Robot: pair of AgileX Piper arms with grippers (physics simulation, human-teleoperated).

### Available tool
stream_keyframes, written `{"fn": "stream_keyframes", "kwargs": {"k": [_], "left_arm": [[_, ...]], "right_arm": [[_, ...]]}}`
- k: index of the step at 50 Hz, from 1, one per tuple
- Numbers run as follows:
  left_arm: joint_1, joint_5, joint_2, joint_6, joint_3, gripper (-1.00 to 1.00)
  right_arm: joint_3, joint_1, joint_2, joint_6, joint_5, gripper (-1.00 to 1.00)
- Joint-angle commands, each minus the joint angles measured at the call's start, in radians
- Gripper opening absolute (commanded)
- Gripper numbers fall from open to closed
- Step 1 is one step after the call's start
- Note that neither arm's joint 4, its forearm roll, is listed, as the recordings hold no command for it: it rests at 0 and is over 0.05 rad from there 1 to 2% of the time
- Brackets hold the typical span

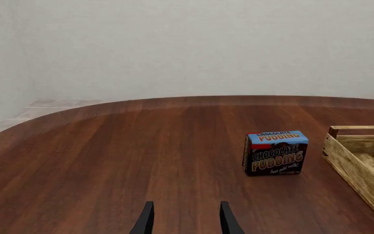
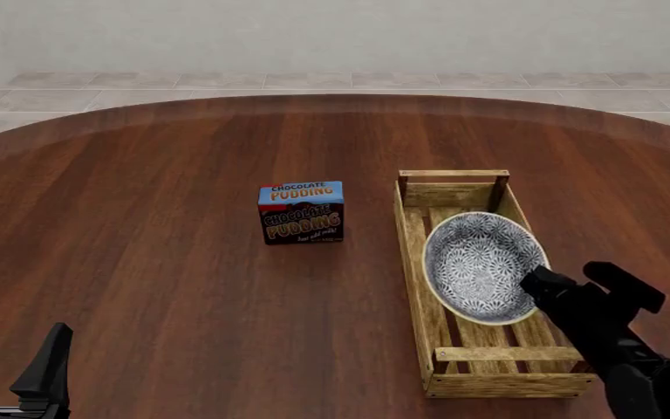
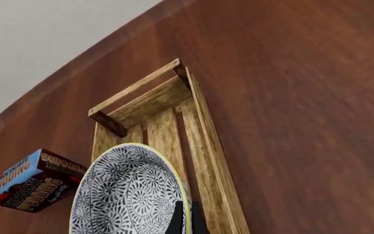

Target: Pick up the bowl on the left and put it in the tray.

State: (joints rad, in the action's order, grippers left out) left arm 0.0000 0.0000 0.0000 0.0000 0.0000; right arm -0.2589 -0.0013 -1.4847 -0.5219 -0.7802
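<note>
Bowl point(image 2: 481, 264) sits over the tray point(image 2: 414, 253), tipped so its patterned inside faces up and toward me; I am carrying it with my right hand point(image 2: 536, 290), whose fingers are clamped on the near right part of the rim. In the right wrist view one dark finger shows inside the rim, with tray slats directly beyond the bowl. I cannot tell from the front view whether the bowl's base already touches the slats or hangs just above them. The relation that matters: the bowl is straight above the tray's middle, the tray's long axis running away from me, roughly in line with the right arm's reach, so the coming move looks like a short lowering and a release, not a sideways shift. The bowl spans nearly the tray's inner width, so I judge the side rails leave little slack. Left hand point(image 2: 11, 358) is far off at the near left of the bench point(image 2: 137, 218), fingers apart, holding nothing. Count: one bowl, one tray, one pudding box point(image 2: 301, 212), standing left of the tray and well apart from it.
</note>
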Motion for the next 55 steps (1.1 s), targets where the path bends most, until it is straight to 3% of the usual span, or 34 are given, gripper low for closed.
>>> {"fn": "stream_keyframes", "kwargs": {"k": [1,46,47,55], "left_arm": [[0.000,0.000,0.000,0.000,0.000,1.00],[0.000,0.000,0.000,0.000,0.000,1.00],[0.000,0.000,0.000,0.000,0.000,1.00],[0.000,0.000,0.000,0.000,0.000,1.00]], "right_arm": [[-0.006,0.003,-0.011,-0.001,-0.011,-1.00],[-0.009,0.015,0.027,0.026,0.014,-1.00],[-0.009,0.015,0.026,0.025,0.013,1.00],[-0.009,0.012,0.023,0.027,0.011,1.00]]}}
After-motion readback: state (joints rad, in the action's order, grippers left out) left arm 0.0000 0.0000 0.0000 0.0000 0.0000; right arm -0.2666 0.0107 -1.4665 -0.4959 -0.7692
